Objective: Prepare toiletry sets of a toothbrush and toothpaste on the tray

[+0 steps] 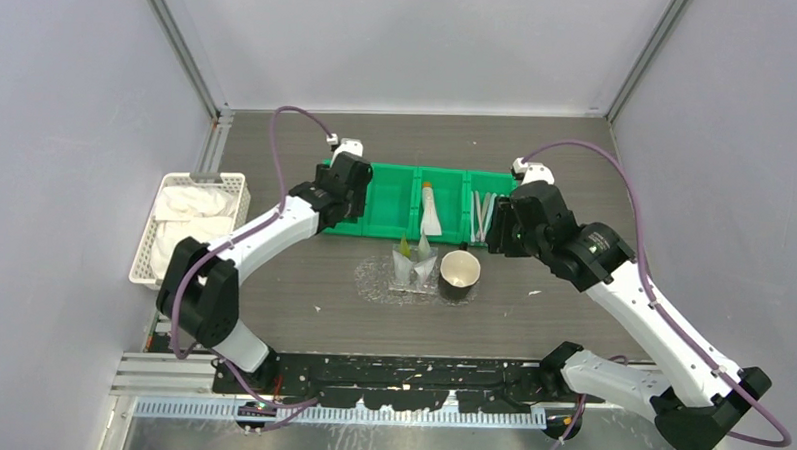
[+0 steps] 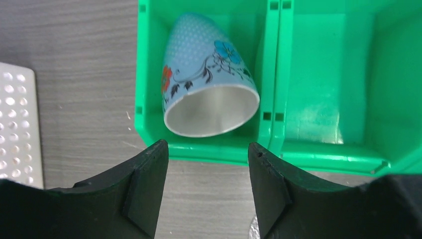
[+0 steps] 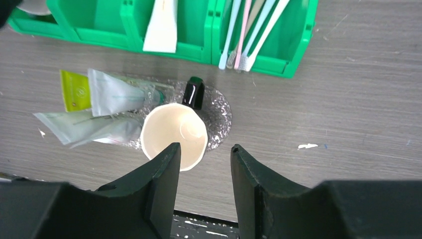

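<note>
Both jaws stand parted and empty: left jaws over the near wall of the green bin (image 2: pixel 209 152) by a blue flowered cup (image 2: pixel 209 74), right jaws above the cream cup (image 3: pixel 174 134). Several toothpaste tubes stand on the tray (image 3: pixel 221 112), beside that cup

Table (image 1: pixel 312 282) with bin (image 1: pixel 390 200), tray (image 1: pixel 372 282), basket (image 1: pixel 145 256)

You get bright, even overhead light; shadows soft, short. Top view sharp edge to edge. Left wrist: sheen inside blue cup (image 2: pixel 209 79), green bin (image 2: pixel 323 99) glossy at 3 o'clock, left gripper (image 2: pixel 207 147) dark at 6. Right wrist: tray (image 3: pixel 221 107) sparkles with glare.
</note>
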`<control>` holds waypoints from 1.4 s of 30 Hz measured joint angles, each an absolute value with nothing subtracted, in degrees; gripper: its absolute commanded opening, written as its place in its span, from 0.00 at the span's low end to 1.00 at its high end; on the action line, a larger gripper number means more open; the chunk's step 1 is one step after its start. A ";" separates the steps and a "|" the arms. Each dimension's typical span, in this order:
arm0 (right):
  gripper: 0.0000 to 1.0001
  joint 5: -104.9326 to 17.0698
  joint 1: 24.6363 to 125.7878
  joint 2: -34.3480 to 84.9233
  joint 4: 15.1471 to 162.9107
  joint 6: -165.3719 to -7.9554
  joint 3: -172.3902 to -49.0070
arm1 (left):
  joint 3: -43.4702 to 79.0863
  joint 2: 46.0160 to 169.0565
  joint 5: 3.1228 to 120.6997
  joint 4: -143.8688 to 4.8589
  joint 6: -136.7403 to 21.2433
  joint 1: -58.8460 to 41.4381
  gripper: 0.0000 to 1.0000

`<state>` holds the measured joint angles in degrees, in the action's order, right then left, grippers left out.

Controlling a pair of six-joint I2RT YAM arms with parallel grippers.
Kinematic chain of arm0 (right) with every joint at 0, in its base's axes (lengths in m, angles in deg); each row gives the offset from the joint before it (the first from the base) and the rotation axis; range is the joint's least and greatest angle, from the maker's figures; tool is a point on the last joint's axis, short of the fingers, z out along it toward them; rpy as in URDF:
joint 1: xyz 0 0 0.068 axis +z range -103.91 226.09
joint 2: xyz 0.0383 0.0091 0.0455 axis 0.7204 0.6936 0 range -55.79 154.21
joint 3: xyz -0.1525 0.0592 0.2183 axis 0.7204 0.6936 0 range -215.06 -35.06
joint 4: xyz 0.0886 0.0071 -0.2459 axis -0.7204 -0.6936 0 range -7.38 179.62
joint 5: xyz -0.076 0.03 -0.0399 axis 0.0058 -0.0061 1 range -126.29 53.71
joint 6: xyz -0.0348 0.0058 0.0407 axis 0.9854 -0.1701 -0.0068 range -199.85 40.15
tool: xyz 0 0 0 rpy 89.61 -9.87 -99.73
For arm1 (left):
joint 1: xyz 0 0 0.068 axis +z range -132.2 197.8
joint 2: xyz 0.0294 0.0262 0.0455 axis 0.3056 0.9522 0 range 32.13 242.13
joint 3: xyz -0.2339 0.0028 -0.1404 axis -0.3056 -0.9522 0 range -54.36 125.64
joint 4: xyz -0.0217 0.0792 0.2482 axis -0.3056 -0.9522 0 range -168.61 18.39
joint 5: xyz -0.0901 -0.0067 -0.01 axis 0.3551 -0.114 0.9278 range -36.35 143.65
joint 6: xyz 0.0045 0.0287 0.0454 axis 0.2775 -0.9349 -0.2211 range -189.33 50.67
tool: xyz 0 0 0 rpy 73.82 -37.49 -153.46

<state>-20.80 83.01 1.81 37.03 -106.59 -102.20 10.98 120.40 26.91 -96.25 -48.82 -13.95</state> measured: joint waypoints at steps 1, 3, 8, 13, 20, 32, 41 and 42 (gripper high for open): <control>0.48 -21.00 83.01 1.92 37.05 -106.57 -101.56 | 11.18 120.79 26.38 -95.57 -49.65 -14.02 0.61; 0.48 -21.39 83.01 1.94 37.07 -106.57 -100.32 | 11.79 122.37 24.92 -93.87 -52.09 -13.95 0.61; 0.47 -22.09 83.01 1.50 37.53 -106.55 -98.92 | 13.03 126.48 23.17 -91.01 -56.36 -13.56 0.60; 0.47 -22.27 83.01 0.30 38.12 -106.55 -97.78 | 13.34 128.92 23.39 -89.35 -58.59 -11.88 0.56; 0.45 -22.31 83.01 -0.03 38.77 -106.53 -95.64 | 13.38 131.52 24.39 -87.33 -59.13 -7.09 0.48; 0.43 -22.60 83.01 0.08 39.52 -106.61 -94.79 | 16.93 133.14 28.48 -87.88 -56.64 -5.51 0.01; 0.41 -24.37 83.01 -0.05 39.91 -107.25 -94.55 | 29.62 132.66 33.57 -106.02 -53.12 -5.34 0.01; 0.41 -24.54 83.01 -0.22 39.89 -107.27 -94.55 | 31.70 132.36 34.27 -108.84 -52.64 -5.34 0.01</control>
